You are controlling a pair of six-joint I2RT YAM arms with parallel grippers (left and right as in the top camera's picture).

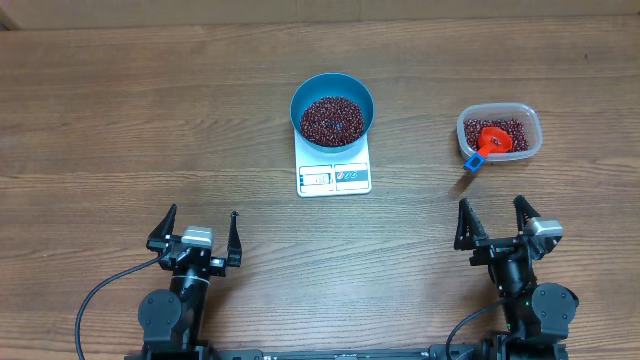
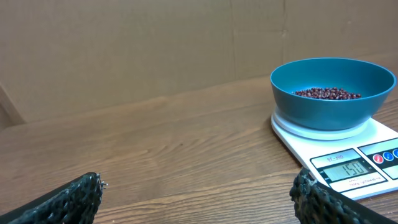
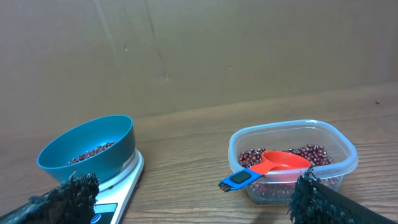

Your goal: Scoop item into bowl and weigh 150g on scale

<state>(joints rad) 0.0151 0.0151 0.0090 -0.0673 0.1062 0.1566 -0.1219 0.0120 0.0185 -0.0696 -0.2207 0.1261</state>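
The blue bowl (image 1: 332,108) stands on the white scale (image 1: 334,177) at the table's middle back, holding a heap of dark red beans (image 1: 332,118). From the left wrist the bowl (image 2: 333,92) and scale (image 2: 348,163) show at the right; the display reads 150. More beans (image 1: 508,128) lie in a clear tub (image 1: 499,132) at the right, with a red scoop (image 1: 490,141) resting in it, blue handle over the rim. My left gripper (image 1: 196,232) and right gripper (image 1: 496,219) hover near the front edge, both open and empty, well short of bowl and tub.
A brown cardboard wall backs the table in both wrist views. In the right wrist view the tub (image 3: 292,158) with the scoop (image 3: 273,167) sits ahead to the right, the bowl (image 3: 90,151) to the left, with bare wood between them.
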